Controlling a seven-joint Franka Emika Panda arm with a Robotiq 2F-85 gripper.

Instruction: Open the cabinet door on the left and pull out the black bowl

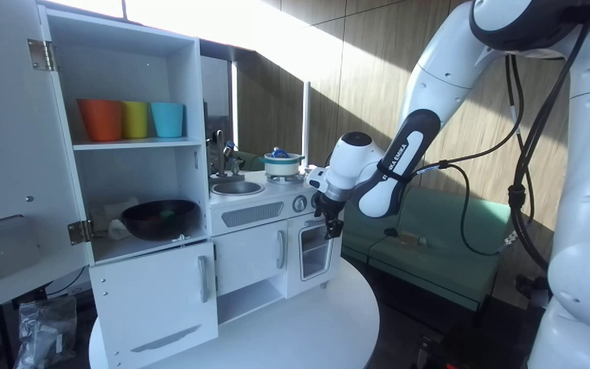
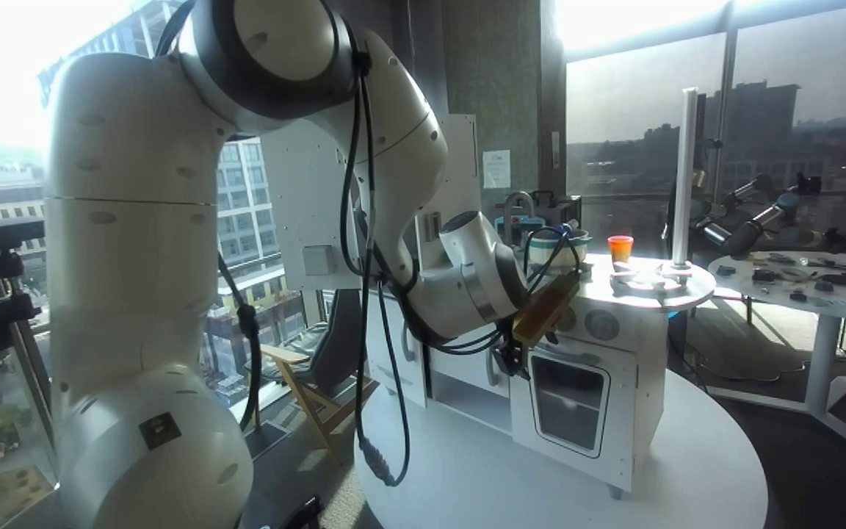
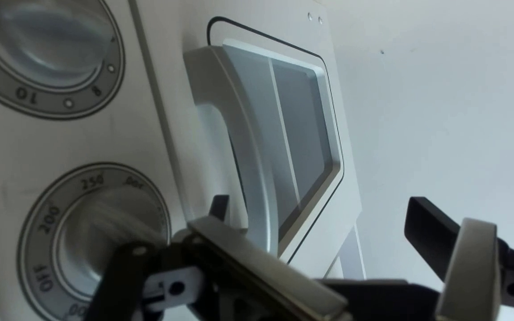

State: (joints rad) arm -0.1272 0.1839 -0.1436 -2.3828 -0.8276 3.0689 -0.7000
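The black bowl (image 1: 160, 219) sits on the lower shelf of the tall left cabinet in an exterior view, near white crumpled items. It is out of view in the wrist view and does not show in the exterior view from behind the arm. The upper left cabinet door (image 1: 5, 128) is swung wide open; its panel also shows in an exterior view (image 2: 305, 213). My gripper (image 1: 333, 231) is open and points down in front of the oven door, far right of the bowl. In the wrist view the fingers (image 3: 319, 209) are wide apart, with the oven handle (image 3: 252, 147) seen between them; contact cannot be told.
Orange (image 1: 101, 120), yellow (image 1: 134, 120) and blue (image 1: 167, 120) cups stand on the upper shelf. The lower left door (image 1: 156, 302) is closed. A sink (image 1: 237, 188) and a teal-lidded pot (image 1: 281, 165) are on the counter. Stove knobs (image 3: 109, 236) are close to the gripper.
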